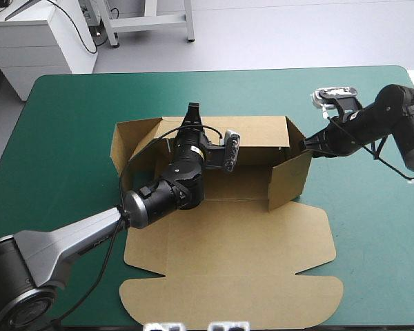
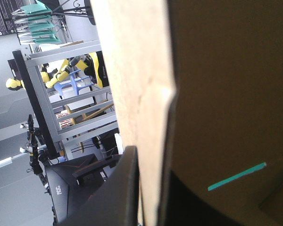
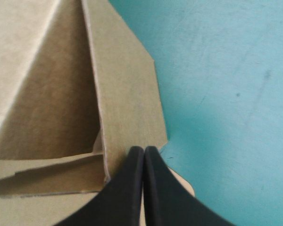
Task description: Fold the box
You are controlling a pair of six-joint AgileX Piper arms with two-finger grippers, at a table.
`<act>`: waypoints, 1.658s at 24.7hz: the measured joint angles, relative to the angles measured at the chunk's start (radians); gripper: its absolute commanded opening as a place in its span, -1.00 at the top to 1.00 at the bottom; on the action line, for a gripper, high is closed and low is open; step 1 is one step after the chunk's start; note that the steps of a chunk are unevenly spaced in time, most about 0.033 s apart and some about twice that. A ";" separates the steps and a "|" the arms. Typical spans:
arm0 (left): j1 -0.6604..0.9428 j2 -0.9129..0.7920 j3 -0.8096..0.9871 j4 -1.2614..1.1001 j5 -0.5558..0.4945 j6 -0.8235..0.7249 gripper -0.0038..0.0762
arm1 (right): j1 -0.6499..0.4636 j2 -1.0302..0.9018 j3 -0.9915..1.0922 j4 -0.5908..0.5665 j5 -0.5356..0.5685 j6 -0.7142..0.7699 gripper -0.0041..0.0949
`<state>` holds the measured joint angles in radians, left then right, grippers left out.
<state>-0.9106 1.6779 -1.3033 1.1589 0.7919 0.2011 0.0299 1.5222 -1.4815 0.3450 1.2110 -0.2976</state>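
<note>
The brown box [image 1: 228, 234] lies in the middle of the table with its back wall [image 1: 262, 131] and both side walls raised, and its lid [image 1: 228, 296] flat toward the near edge. My left gripper [image 1: 192, 110] is shut over the top edge of the back wall. In the left wrist view the board [image 2: 132, 70] runs up between the two black fingers [image 2: 127, 188] of that gripper [image 2: 151, 162]. My right gripper [image 1: 305, 146] is shut at the far outer corner of the right wall [image 1: 290, 178]. Its tips [image 3: 144, 149] rest against the wall's outer face [image 3: 127, 94].
Teal-green cover [image 1: 69, 117] shows on both sides of the box and beyond it. The lid's rounded front edge [image 1: 193, 323] lies close to the table's near edge. The left arm [image 1: 159, 196] reaches over the box floor.
</note>
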 measured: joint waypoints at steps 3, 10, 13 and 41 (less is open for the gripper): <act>0.000 0.000 0.000 0.000 0.000 0.000 0.92 | 0.000 -0.033 0.081 0.047 -0.067 -0.060 0.96; 0.000 0.000 0.000 0.000 0.000 0.000 0.92 | 0.000 -0.181 0.387 0.137 -0.304 -0.325 0.93; 0.000 0.000 0.000 0.000 -0.001 0.000 0.92 | 0.000 -0.208 0.410 0.150 -0.315 -0.396 0.83; 0.000 0.000 0.000 0.000 -0.003 0.000 0.92 | 0.000 -0.140 -0.135 0.072 -0.243 -0.003 0.95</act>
<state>-0.9106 1.6779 -1.3033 1.1592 0.7890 0.2011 0.0299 1.3825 -1.6165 0.4172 0.9681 -0.3001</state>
